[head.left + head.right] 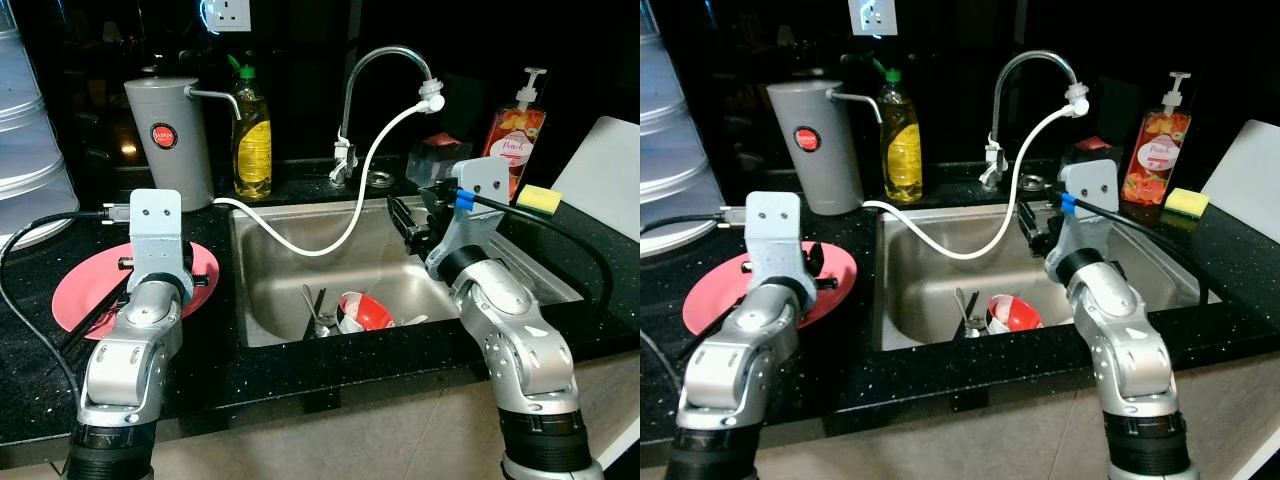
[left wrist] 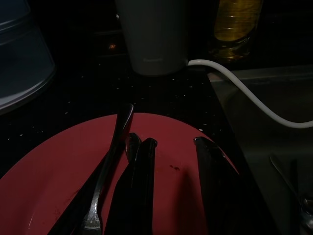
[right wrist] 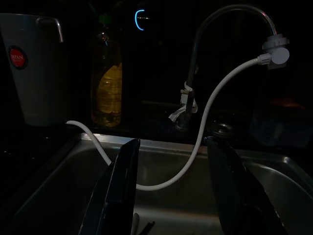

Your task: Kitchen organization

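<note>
Left gripper (image 2: 173, 183) fingers spread, low over red plate (image 1: 75, 295) on left counter; a fork (image 2: 105, 181) lies on the plate beside them. Right gripper (image 3: 173, 188) spread above sink (image 1: 270, 290). Red bowl (image 1: 365, 312) and cutlery (image 1: 315, 315) at sink's near end. White hose (image 1: 340, 225) sags across from faucet (image 1: 385, 60).

Fork (image 2: 105, 186) flat on red plate (image 2: 44, 176)

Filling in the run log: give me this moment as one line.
left gripper: open over red plate, fork on plate | right gripper: open above sink | sink: red bowl, cutlery
</note>
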Controlling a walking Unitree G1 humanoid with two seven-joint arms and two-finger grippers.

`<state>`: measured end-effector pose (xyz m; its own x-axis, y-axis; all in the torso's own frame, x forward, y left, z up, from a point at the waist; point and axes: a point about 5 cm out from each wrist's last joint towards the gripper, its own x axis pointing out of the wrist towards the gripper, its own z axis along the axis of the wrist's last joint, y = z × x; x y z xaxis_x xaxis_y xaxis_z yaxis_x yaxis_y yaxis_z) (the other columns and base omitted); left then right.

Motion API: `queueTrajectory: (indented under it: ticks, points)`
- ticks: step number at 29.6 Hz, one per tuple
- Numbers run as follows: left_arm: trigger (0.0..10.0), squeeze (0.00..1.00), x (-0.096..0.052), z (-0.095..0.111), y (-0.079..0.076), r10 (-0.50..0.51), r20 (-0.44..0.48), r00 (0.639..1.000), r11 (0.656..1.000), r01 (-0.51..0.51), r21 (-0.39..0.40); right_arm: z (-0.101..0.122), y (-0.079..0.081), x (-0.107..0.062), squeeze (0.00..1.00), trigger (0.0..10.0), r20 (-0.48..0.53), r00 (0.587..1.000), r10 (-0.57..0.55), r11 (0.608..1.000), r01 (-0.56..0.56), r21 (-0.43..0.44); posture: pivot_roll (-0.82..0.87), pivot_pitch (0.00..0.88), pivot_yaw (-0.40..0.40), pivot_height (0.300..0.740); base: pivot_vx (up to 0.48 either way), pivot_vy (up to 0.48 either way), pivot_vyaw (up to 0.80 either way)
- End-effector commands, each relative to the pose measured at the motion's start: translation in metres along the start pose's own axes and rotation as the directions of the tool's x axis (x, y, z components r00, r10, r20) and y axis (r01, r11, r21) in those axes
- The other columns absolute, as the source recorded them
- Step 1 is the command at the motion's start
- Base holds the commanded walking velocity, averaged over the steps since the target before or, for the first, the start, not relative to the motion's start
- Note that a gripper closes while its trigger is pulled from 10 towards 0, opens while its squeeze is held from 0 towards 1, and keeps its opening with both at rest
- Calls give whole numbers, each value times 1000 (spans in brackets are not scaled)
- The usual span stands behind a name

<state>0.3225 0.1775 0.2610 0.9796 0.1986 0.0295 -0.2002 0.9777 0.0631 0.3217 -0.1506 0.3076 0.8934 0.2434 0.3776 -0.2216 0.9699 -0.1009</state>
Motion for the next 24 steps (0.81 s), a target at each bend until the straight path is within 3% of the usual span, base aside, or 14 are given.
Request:
queueTrajectory:
  ticks: [1,24]
  points:
    - [10000,0,-1,-3,1,5,-4,1000,1000,-5,3,0,-2,0,0,10000,-4,1000,-6,1000,6,0,-34,57,-32,740,0,0,0]
    - [10000,0,0,-3,2,6,-3,1000,1000,-6,8,-1,-3,0,0,10000,-2,1000,-12,1000,12,1,-32,59,-27,740,0,0,0]
